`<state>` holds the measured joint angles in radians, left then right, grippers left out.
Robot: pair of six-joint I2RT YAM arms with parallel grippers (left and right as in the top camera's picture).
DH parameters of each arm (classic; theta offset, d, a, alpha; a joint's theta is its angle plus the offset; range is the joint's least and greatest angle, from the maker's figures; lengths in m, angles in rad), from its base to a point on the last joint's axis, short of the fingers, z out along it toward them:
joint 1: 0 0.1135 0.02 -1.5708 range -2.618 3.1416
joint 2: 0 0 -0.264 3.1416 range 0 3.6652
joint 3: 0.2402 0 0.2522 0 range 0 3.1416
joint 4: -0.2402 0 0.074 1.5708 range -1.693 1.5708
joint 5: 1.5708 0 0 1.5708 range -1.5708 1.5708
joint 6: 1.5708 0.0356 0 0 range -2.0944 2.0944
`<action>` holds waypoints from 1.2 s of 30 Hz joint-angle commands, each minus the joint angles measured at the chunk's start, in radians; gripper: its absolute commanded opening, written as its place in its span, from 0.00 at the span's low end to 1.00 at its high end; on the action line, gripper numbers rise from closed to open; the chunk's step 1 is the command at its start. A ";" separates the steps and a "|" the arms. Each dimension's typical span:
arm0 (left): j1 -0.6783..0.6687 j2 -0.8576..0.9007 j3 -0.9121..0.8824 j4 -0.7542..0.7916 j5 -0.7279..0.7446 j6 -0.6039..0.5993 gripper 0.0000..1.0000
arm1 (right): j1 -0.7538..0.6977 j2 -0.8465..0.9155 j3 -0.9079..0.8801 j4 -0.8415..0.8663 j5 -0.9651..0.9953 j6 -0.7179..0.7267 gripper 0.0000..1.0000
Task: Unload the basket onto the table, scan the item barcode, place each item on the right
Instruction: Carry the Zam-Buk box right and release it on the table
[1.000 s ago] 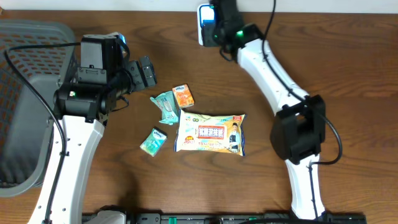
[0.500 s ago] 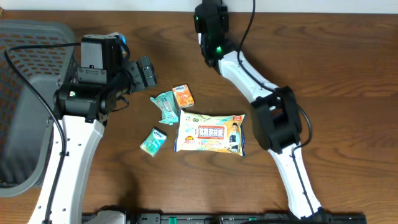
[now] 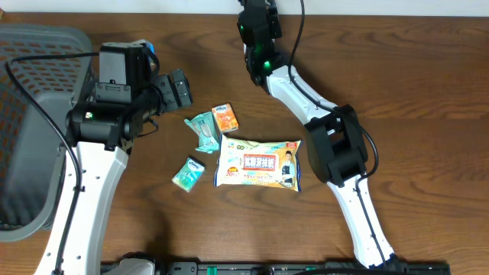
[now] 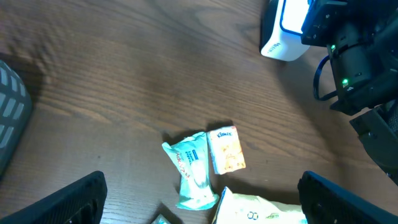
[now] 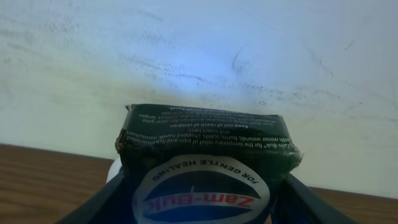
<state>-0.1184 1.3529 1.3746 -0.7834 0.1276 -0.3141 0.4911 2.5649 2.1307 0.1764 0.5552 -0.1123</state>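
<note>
- Step in hand: presentation of the item to the scanner (image 4: 281, 34). You will find the right gripper (image 3: 254, 19) at the top centre of the overhead view, over the place where the left wrist view shows the white scanner body at its upper right.
- Item location: the Zam-Buk box (image 5: 205, 149) fills the lower centre of the right wrist view. It is dark green, its printing reads upside down there, and it is lifted off the table (image 3: 428, 92).
- Right pincer state: the jaws stand partly apart, one finger on each side of the Zam-Buk box, pinching it between them.
- Barcode: no view shows it. You cannot tell which face carries it or whether that face is turned to the scanner.
- Next move, as a judgement: turn or tilt the box until the coded face meets the scanner window, then hold it steady. Keep the pinch firm; a smooth carton can twist in the jaws.
- Left pincer state: the left gripper (image 3: 177, 88) is spread wide and holds nothing. It hangs at the left of the overhead view, apart from the loose goods.
- Goods on the table at centre: two teal packets (image 3: 203, 130), an orange packet (image 3: 225, 117) and a wipes pack (image 3: 260, 164), none touched by either pincer.
</note>
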 commanded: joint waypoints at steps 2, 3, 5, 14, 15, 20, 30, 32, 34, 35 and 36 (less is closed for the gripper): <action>0.005 -0.001 0.004 -0.001 -0.009 0.007 0.98 | 0.002 -0.014 0.008 -0.005 0.023 -0.036 0.48; 0.005 -0.001 0.004 -0.002 -0.009 0.007 0.98 | 0.002 -0.019 0.008 -0.014 0.023 -0.036 0.49; 0.005 -0.001 0.004 -0.002 -0.009 0.007 0.98 | 0.003 -0.034 0.008 -0.043 0.023 -0.035 0.49; 0.005 -0.001 0.004 -0.002 -0.009 0.007 0.98 | 0.012 -0.278 0.008 -0.425 -0.045 0.090 0.52; 0.005 -0.001 0.004 -0.001 -0.009 0.007 0.97 | 0.010 -0.320 0.008 -0.496 -0.091 0.102 0.52; 0.005 -0.001 0.004 -0.002 -0.009 0.007 0.98 | -0.028 -0.482 0.008 -0.890 -0.346 0.192 0.51; 0.005 -0.001 0.004 -0.002 -0.010 0.007 0.98 | -0.207 -0.494 -0.029 -1.515 -0.517 0.299 0.53; 0.005 -0.001 0.004 -0.002 -0.009 0.007 0.97 | -0.248 -0.488 -0.082 -1.523 -0.518 0.300 0.54; 0.005 -0.001 0.004 -0.001 -0.010 0.007 0.98 | -0.294 -0.488 -0.152 -1.506 -0.517 0.331 0.54; 0.005 -0.001 0.004 -0.002 -0.009 0.007 0.98 | -0.320 -0.488 -0.192 -1.491 -0.517 0.346 0.54; 0.005 -0.001 0.004 -0.002 -0.009 0.007 0.98 | -0.348 -0.488 -0.233 -1.473 -0.517 0.360 0.54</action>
<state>-0.1184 1.3529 1.3746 -0.7834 0.1276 -0.3138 0.2111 2.0693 1.9884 -1.3182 0.0490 0.1844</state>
